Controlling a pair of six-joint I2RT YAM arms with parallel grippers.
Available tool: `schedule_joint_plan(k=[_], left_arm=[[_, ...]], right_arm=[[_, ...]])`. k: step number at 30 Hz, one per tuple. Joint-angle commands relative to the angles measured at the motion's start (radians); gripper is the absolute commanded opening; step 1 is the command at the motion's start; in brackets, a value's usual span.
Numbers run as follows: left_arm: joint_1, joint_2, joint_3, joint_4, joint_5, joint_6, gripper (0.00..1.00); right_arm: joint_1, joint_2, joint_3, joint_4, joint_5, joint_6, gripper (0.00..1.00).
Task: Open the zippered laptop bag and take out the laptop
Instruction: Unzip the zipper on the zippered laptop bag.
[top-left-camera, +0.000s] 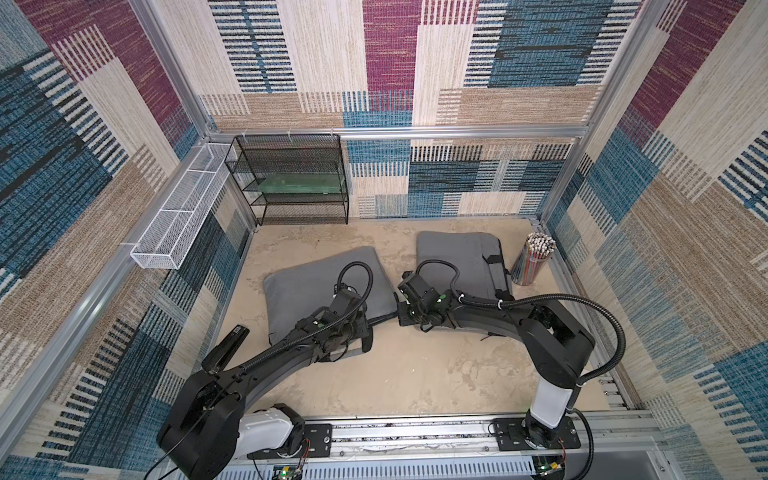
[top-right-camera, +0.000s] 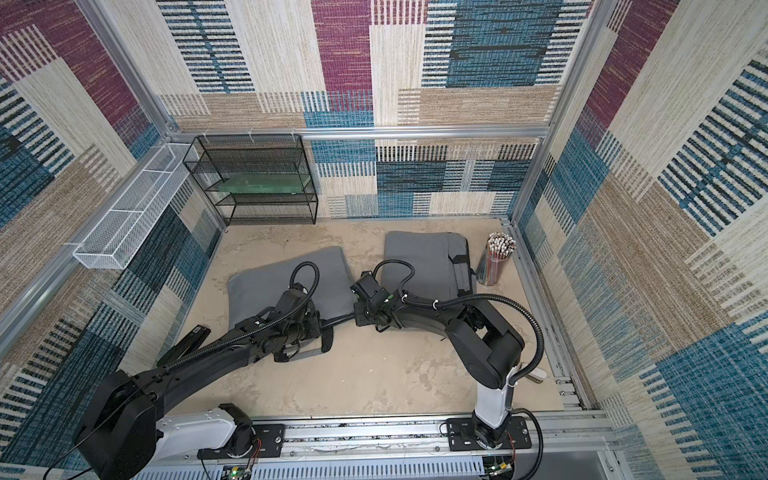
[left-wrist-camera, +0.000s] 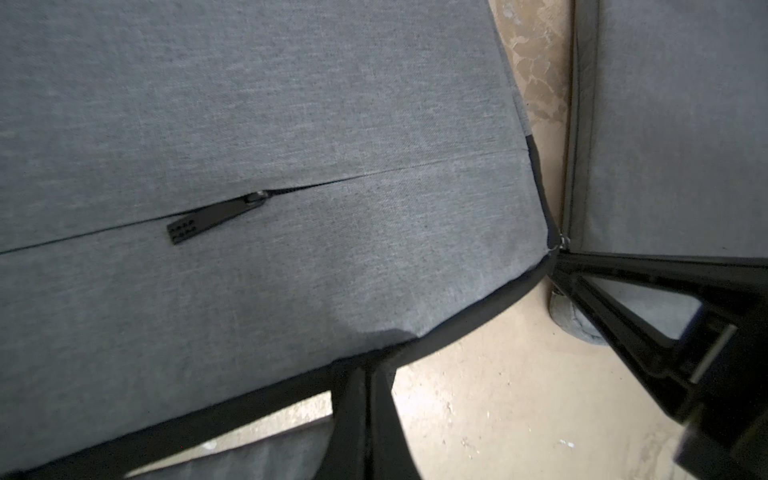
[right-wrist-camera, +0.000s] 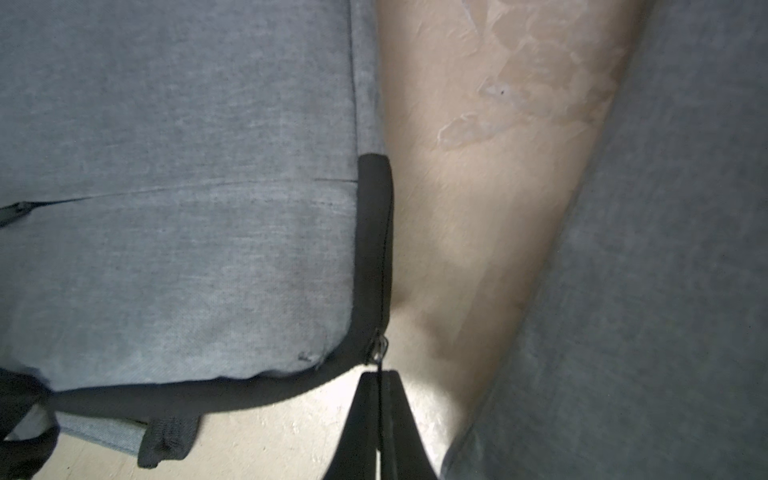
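Note:
A grey laptop bag (top-left-camera: 307, 291) with a black zip edge lies flat on the left half of the table, seen in both top views (top-right-camera: 266, 282). My left gripper (left-wrist-camera: 365, 372) is shut, pinching the bag's black front edge (left-wrist-camera: 478, 307). At the bag's near right corner my right gripper (right-wrist-camera: 380, 376) is shut on the pull of the main zip slider (right-wrist-camera: 379, 349). In a top view the two grippers (top-left-camera: 370, 326) (top-left-camera: 400, 311) sit close together at that corner. A smaller pocket zip pull (left-wrist-camera: 212, 220) lies on the bag's face. The laptop is hidden.
A second grey bag (top-left-camera: 457, 257) lies to the right, a strip of bare table between the two. A cup of pencils (top-left-camera: 534, 257) stands at the far right. A black mesh shelf (top-left-camera: 291, 178) and white wire basket (top-left-camera: 178, 220) line the back left. A black stapler (top-left-camera: 226, 347) lies by the left arm.

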Motion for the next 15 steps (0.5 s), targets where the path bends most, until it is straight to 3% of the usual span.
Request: schedule_joint_plan(k=[1, 15], left_arm=[[0.003, -0.016, -0.011, -0.031, -0.030, -0.004, 0.00], [0.010, -0.027, 0.004, -0.020, -0.102, 0.043, 0.00]], right_arm=[[-0.013, -0.010, -0.007, 0.006, 0.033, 0.006, 0.00], [0.019, -0.059, -0.116, 0.048, -0.009, 0.005, 0.00]])
